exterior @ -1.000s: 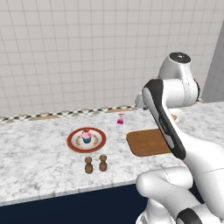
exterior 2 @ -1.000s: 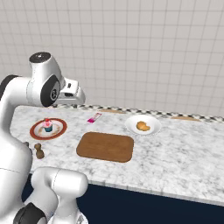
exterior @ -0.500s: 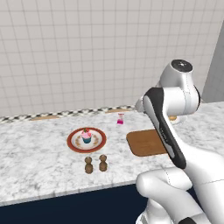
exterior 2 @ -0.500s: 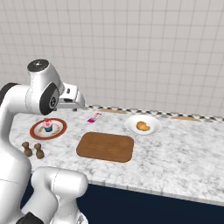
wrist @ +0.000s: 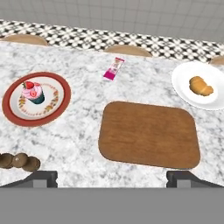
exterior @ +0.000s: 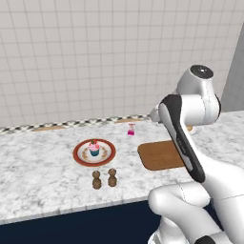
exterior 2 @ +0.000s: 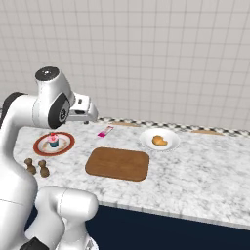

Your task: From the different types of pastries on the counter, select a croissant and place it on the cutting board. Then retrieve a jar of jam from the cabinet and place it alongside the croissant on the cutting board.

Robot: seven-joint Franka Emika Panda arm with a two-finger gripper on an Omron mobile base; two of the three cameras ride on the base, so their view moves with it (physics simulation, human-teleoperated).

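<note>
Clearly the first step is only opening: nothing is held. Gripper (wrist: pixel 112 177) hangs high over the counter (exterior 2: pixel 205 180), jaws spread wide and empty, looking down on the bare cutting board (wrist: pixel 149 134). Croissant (wrist: pixel 201 85) sits on a white plate (wrist: pixel 183 89) just beyond the board's far right corner. Cupcake (wrist: pixel 33 92) rests on the red-rimmed plate (wrist: pixel 13 94) to the left, two brown shakers (exterior 2: pixel 37 167) nearer. Next move, I judge: swing right and far, drop over the croissant, close gently on it.
</note>
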